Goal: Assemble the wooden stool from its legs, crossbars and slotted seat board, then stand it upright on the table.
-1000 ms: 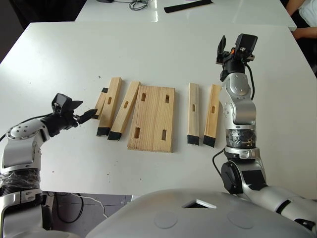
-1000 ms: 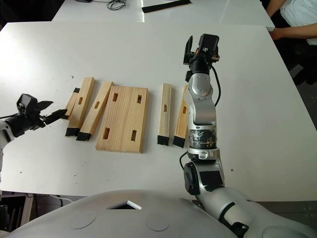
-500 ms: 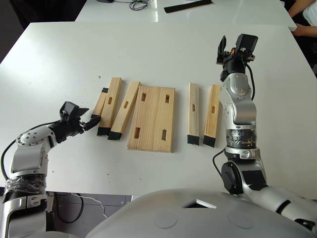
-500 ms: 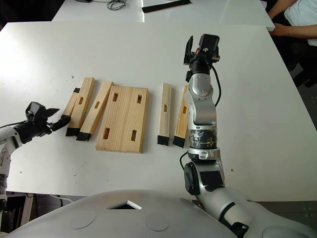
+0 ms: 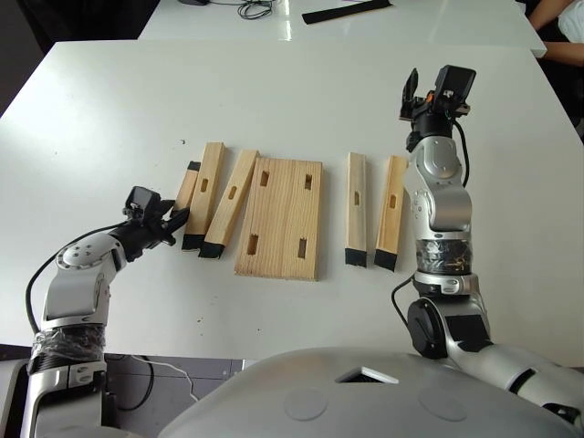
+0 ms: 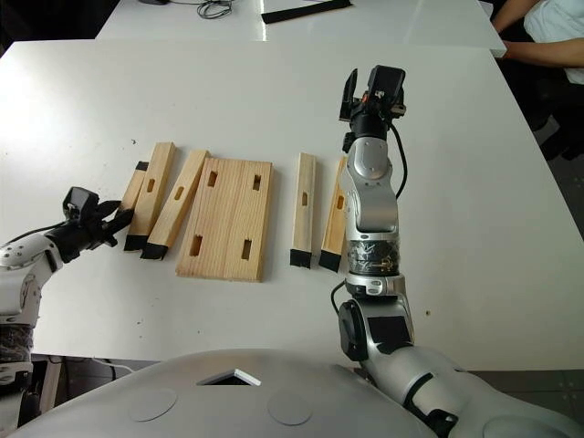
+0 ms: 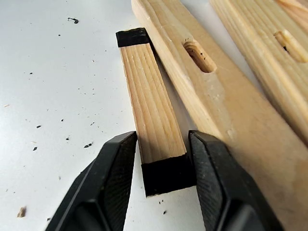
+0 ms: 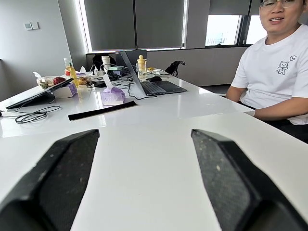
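The slotted seat board (image 5: 281, 217) lies flat mid-table. Left of it lie two slotted legs (image 5: 203, 193) (image 5: 230, 203) and a short black-tipped crossbar (image 5: 187, 189). Two more legs (image 5: 356, 207) (image 5: 391, 212) lie to its right. My left gripper (image 5: 173, 222) is low on the table at the crossbar's near end. In the left wrist view the crossbar (image 7: 151, 110) runs between the open gripper's (image 7: 162, 137) fingers, its black tip between the pads. My right gripper (image 5: 422, 87) is held high, pointing forward, behind the right legs; it (image 8: 144, 132) is open and holds nothing.
The white table (image 5: 301, 100) has bare room behind the parts and to the far right. A second table behind carries a black strip (image 5: 347, 11) and cables (image 5: 255, 7). The near table edge runs just below my left arm.
My left arm has moved down a little, bringing its gripper from beside the parts onto the crossbar's near end. The right arm has not moved.
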